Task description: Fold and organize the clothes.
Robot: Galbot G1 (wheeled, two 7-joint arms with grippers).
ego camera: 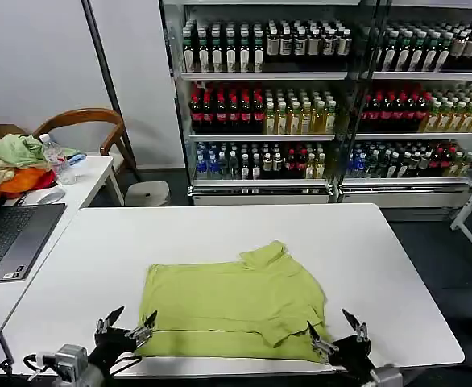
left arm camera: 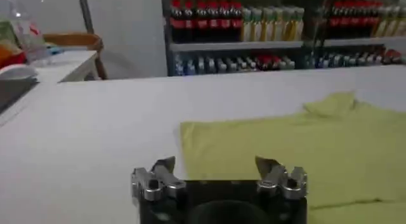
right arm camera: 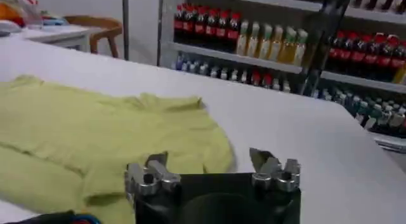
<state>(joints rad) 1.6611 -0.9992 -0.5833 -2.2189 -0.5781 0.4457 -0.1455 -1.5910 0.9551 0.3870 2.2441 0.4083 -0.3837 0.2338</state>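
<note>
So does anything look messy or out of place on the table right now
Only the T-shirt: it lies partly folded and rumpled, one sleeve sticking out crooked at its far edge and another flap bunched near the right tool. Both tools, the left tool too, hover open at its near corners.

You have bare white table [ego camera: 220,234] on every side of the lime T-shirt [ego camera: 232,310], with the laptop [ego camera: 10,238] and 1 garment heap [ego camera: 10,165] crowding only the side table at your left.
</note>
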